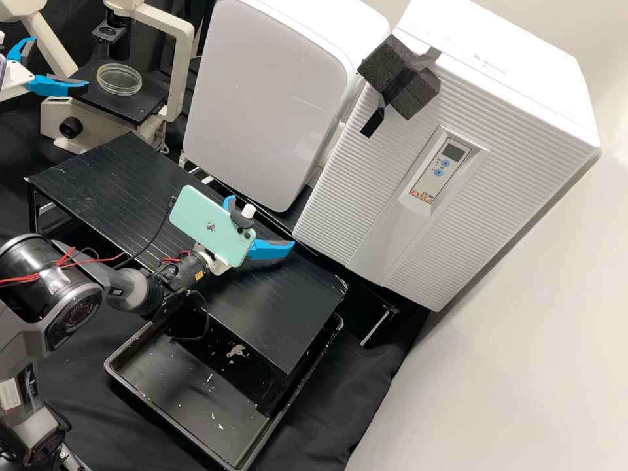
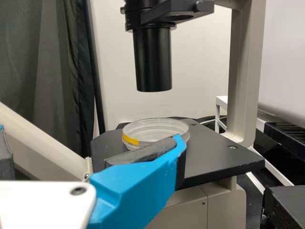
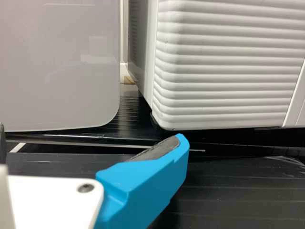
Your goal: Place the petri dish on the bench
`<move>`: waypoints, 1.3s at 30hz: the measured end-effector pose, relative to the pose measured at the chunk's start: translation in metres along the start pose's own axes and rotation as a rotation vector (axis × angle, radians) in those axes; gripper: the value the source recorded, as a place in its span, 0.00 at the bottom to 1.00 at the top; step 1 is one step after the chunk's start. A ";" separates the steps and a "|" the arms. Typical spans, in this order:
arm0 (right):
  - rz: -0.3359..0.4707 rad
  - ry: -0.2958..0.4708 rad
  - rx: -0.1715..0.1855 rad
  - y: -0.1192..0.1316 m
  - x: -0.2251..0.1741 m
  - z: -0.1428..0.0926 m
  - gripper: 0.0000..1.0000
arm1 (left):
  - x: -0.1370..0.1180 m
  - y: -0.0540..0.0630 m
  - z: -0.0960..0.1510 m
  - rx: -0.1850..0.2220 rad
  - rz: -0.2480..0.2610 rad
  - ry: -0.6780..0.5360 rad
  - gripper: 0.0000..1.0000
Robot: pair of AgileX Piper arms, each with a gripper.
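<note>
While the petri dish (image 1: 120, 79) is sitting on the microscope's stage (image 2: 217, 158), the left claw (image 1: 60, 63) is hovering open beside it, gripping nothing. The right claw (image 1: 261, 222) is hovering open over the black surface (image 1: 98, 171), and lifting, carrying and setting down are all awaiting their turn.

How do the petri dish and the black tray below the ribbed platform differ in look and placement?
The petri dish is round and clear; the tray is rectangular and black.
The petri dish sits on the microscope stage; the tray lies partly beneath the platform.
The petri dish is far smaller than the tray.
Both are shallow, with raised walls.
</note>
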 end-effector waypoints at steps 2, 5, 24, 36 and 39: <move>0.000 0.000 0.000 0.000 0.000 0.000 1.00 | 0.000 0.000 0.000 0.000 0.000 0.000 1.00; 0.000 0.000 0.000 0.000 0.000 0.000 1.00 | 0.000 0.000 0.000 0.000 0.000 0.000 1.00; 0.000 0.000 0.000 0.000 0.000 0.000 1.00 | 0.031 0.007 0.008 -0.016 0.019 -0.044 1.00; 0.000 0.000 0.000 0.000 0.000 0.000 1.00 | 0.056 -0.016 0.025 -0.046 -0.076 -0.093 1.00; 0.000 0.000 0.000 0.000 0.000 0.000 1.00 | 0.059 -0.024 0.024 -0.045 -0.107 -0.088 1.00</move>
